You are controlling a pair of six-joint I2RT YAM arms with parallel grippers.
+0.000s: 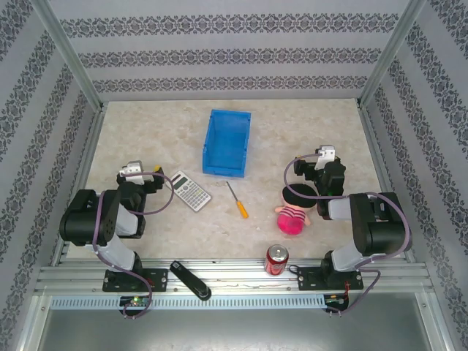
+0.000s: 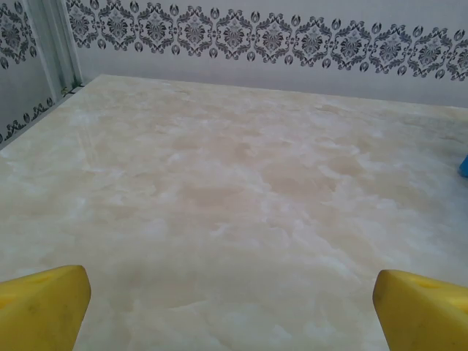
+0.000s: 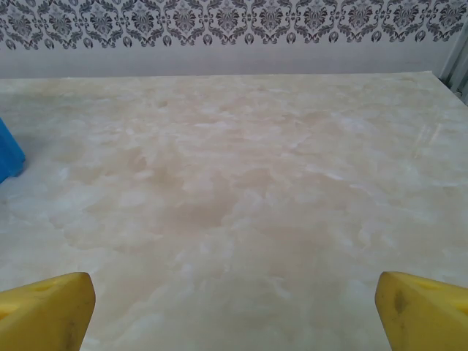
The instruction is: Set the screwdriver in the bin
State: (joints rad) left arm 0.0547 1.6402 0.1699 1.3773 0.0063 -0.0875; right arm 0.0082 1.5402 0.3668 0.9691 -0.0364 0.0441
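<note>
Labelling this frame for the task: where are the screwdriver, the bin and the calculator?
screwdriver (image 1: 240, 207), top external view, orange handle.
bin (image 1: 224, 170), top external view, near wall.
calculator (image 1: 191, 190), top external view, keypad.

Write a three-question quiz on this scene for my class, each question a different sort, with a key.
1. True or false: the screwdriver lies inside the bin.
2. The left gripper is: A) open, B) shut on the screwdriver, C) shut on nothing.
3. Fill in: just left of the screwdriver lies a grey ___.
Key: 1 false; 2 A; 3 calculator.
</note>
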